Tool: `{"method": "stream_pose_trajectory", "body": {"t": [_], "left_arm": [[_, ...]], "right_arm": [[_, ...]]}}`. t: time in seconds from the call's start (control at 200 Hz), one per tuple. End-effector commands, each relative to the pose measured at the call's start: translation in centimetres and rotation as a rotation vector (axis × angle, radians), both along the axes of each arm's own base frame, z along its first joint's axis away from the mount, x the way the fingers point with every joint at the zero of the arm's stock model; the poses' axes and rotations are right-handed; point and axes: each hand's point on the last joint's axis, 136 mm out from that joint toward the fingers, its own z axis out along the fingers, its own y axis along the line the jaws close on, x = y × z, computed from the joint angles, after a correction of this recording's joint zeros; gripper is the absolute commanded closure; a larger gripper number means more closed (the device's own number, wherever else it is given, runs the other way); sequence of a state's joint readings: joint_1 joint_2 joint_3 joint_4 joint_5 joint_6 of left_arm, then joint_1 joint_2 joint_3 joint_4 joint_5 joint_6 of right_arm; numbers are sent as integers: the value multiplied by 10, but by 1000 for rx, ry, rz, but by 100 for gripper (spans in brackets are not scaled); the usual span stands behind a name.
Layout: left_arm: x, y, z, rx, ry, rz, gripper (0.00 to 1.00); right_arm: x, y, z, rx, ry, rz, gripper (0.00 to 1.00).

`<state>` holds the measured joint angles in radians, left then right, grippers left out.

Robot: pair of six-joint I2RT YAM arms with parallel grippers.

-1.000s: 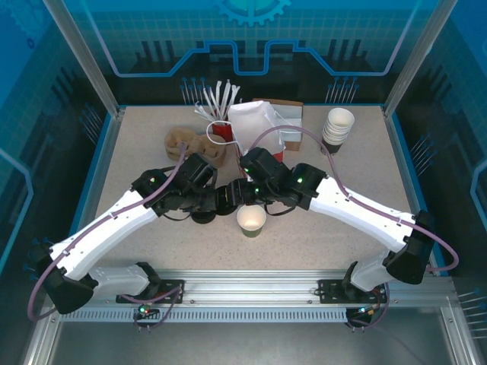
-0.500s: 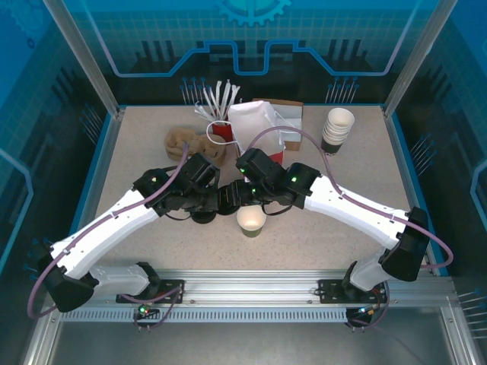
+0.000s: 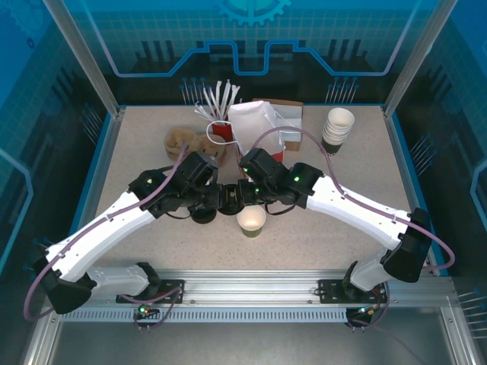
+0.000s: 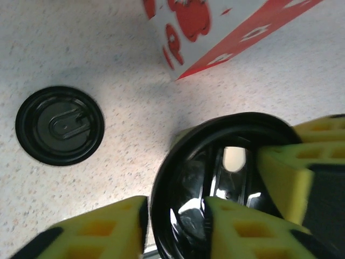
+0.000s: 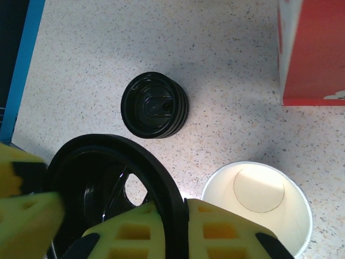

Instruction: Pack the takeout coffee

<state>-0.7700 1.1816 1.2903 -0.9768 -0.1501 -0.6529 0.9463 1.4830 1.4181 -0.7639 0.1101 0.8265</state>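
Top external view: the green cup (image 3: 251, 220) is standing open and lidless on the table (image 3: 137, 152), near a stack of lids (image 3: 203, 217). Just behind it, the right gripper (image 3: 240, 195) is pinching the rim of a black lid (image 5: 102, 183), while the left gripper (image 4: 175, 218) is straddling that same rim, fingers slightly parted.
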Motion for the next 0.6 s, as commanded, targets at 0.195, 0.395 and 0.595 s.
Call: {"method": "stream_pose_trajectory", "body": {"t": [0.195, 0.395, 0.595], "left_arm": [[-7, -32, 86, -248, -293, -240, 48], [-18, -72, 121, -312, -451, -482, 44], [-24, -107, 116, -206, -571, -689, 38]], "right_arm": [[-13, -53, 8, 20, 75, -17, 99], [-28, -95, 12, 60, 162, -47, 99], [-45, -135, 13, 126, 253, -77, 99]]}}
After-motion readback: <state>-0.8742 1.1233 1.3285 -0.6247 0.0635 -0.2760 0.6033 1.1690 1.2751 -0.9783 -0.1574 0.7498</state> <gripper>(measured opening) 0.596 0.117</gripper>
